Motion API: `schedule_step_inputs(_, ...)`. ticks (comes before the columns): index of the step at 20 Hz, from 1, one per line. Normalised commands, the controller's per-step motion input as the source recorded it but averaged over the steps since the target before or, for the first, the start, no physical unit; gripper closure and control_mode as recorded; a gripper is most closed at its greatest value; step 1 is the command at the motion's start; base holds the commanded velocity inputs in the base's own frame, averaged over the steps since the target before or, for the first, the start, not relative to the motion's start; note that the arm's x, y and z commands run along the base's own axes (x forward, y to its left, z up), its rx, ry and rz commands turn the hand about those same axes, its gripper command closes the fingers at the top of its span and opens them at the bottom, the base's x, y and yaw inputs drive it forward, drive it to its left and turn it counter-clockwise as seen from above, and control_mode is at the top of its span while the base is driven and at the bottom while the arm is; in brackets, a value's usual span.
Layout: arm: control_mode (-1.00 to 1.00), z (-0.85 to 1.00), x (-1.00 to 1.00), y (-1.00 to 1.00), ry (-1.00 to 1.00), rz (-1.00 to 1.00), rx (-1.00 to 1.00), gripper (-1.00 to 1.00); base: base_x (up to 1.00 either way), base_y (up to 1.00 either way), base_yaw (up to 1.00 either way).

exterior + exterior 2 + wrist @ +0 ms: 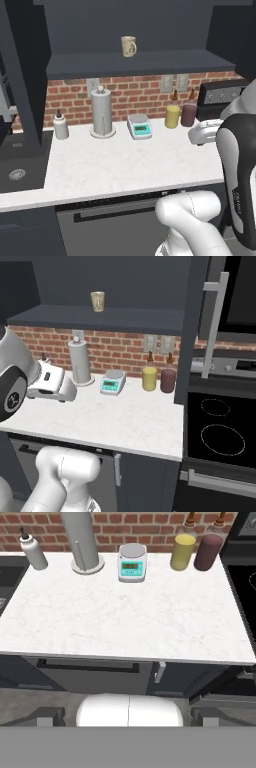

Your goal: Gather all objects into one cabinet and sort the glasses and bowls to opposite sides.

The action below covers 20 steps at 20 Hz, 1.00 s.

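Nearest to us, the gripper hangs above the floor in front of the counter, its 2 dark finger tips set far apart at the 2 lower corners of the hand view, so the jaws stand wide with nothing between them.

Just beyond, below the counter edge, we see a grey dishwasher front with a long dark handle, and beside it a low cabinet door with a short handle.

The white marble counter comes next, its near and middle parts bare. A dark sink sits at its left end, and a black cooktop with 2 ring outlines lies at its right.

Along the brick wall at the back we count 5 things, left to right: a white soap bottle, a grey paper-towel holder, a small teal-faced kitchen scale, a yellow canister and a maroon canister, the 2 canisters just beside each other.

Farthest and highest, the cream patterned mug stands upright inside the open dark slate-grey wall cabinet, on its bottom shelf near the middle, well apart from the gripper. The cabinet's tall door stands swung open, its long grey bar handle showing in the right base view.
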Motion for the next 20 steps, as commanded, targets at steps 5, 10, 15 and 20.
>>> schedule_step_inputs(5, 1.0, 0.0, 0.0, 0.0, 0.0, 0.0, 0.0, -1.0, 0.26, -0.05, -0.04)
schedule_step_inputs(10, 1.0, 0.0, 0.0, 0.0, 0.0, 0.0, 0.0, -1.0, 0.4, 0.0, -0.03)
schedule_step_inputs(15, 1.0, 0.0, 0.0, 0.0, 0.0, 0.0, 0.0, -1.0, 0.46, 0.0, -0.01)
schedule_step_inputs(20, 1.0, 0.0, 0.0, 0.0, 0.0, 0.0, 0.0, -1.0, 0.22, -0.04, 0.0)
